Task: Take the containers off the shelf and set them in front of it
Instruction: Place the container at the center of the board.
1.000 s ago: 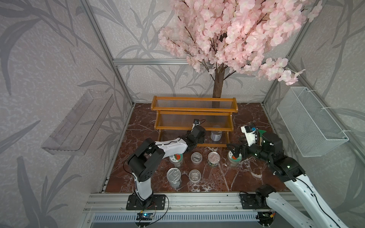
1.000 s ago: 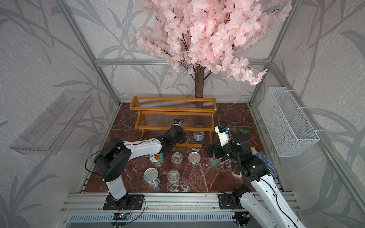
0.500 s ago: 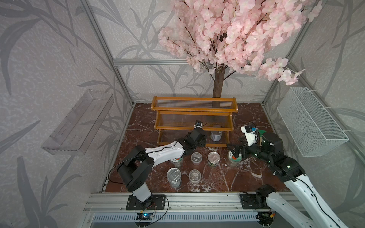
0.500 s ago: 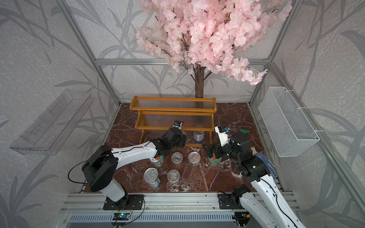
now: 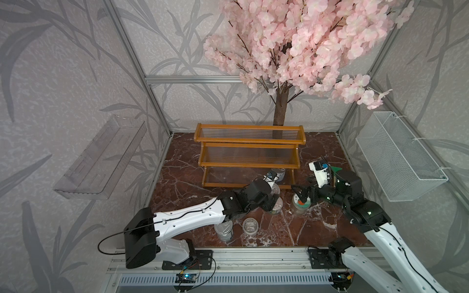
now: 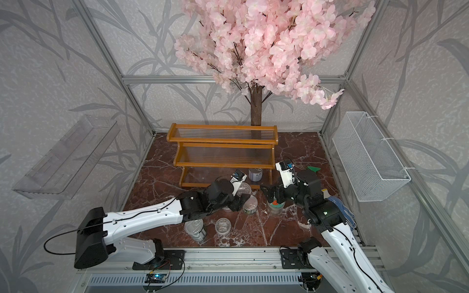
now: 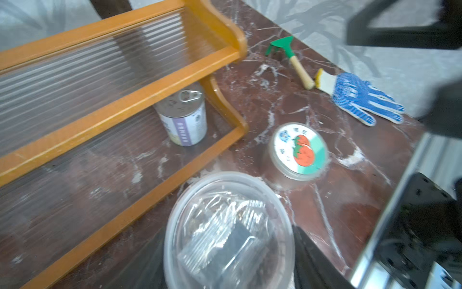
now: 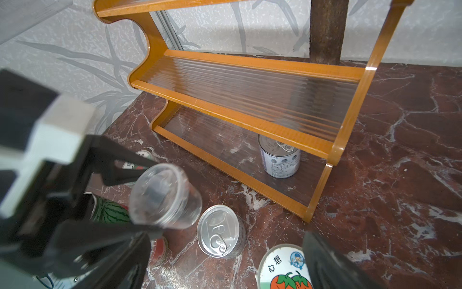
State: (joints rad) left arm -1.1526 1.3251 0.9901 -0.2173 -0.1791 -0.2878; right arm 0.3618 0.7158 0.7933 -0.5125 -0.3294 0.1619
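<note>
The orange-brown shelf [image 5: 248, 145] [image 6: 223, 140] [image 7: 125, 100] [image 8: 250, 120] stands at the back, with one labelled tin [image 5: 279, 173] [image 6: 255, 174] [image 7: 183, 117] [image 8: 280, 160] at the right end of its lowest tier. My left gripper [image 5: 272, 193] [image 6: 241, 194] [image 7: 228, 262] is shut on a clear plastic cup [image 7: 228, 232] [image 8: 165, 197], held tilted in the air just in front of that tier. My right gripper [image 5: 302, 195] [image 6: 270, 195] [image 8: 225, 271] is open, high over a tomato-lid jar [image 5: 300, 204] [image 7: 300, 150] [image 8: 282, 270] on the floor.
On the marble in front of the shelf stand a silver-topped tin [image 5: 276, 206] [image 8: 220, 231], another tin [image 5: 223, 230], a clear cup [image 5: 250, 224], a watermelon tin [image 8: 110, 212] and a second tomato-lid jar [image 8: 140, 160]. A green rake [image 7: 291, 57] and blue glove [image 7: 362, 97] lie right.
My left arm has stretched out and carried the clear cup away from the lowest tier, forward and to the right. The right arm has stayed still.
</note>
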